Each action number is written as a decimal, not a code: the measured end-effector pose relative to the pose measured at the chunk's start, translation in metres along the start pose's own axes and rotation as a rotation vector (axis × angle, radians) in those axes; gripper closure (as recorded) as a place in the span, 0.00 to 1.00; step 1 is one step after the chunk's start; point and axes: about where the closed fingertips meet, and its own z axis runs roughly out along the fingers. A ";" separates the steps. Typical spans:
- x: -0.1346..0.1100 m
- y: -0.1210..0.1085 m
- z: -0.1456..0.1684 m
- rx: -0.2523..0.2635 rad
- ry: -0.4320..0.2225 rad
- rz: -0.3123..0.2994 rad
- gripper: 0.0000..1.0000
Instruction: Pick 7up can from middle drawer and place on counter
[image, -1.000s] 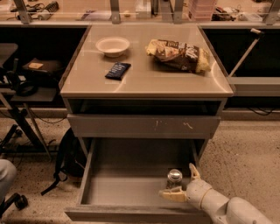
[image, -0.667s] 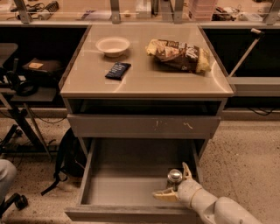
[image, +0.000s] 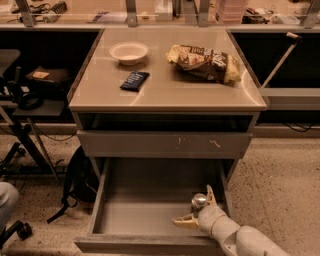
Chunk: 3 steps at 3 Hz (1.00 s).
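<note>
Bracketing 7up can (image: 199, 200), claw (image: 193, 205) in middle drawer (image: 142, 216)

Claw (image: 193, 205) low at lower right, fingers (image: 184, 221) seemingly spread.

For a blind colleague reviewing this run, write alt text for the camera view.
The robot's gripper reaches into the open middle drawer near its right wall, fingers spread either side of the upright 7up can. On the counter above lie a white bowl, a dark-blue packet and a brown-and-yellow snack bag.
</note>
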 end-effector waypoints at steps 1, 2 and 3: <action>0.003 -0.004 0.011 0.020 0.022 -0.003 0.00; 0.018 -0.012 0.040 0.054 0.086 0.016 0.00; 0.018 -0.012 0.040 0.054 0.086 0.016 0.00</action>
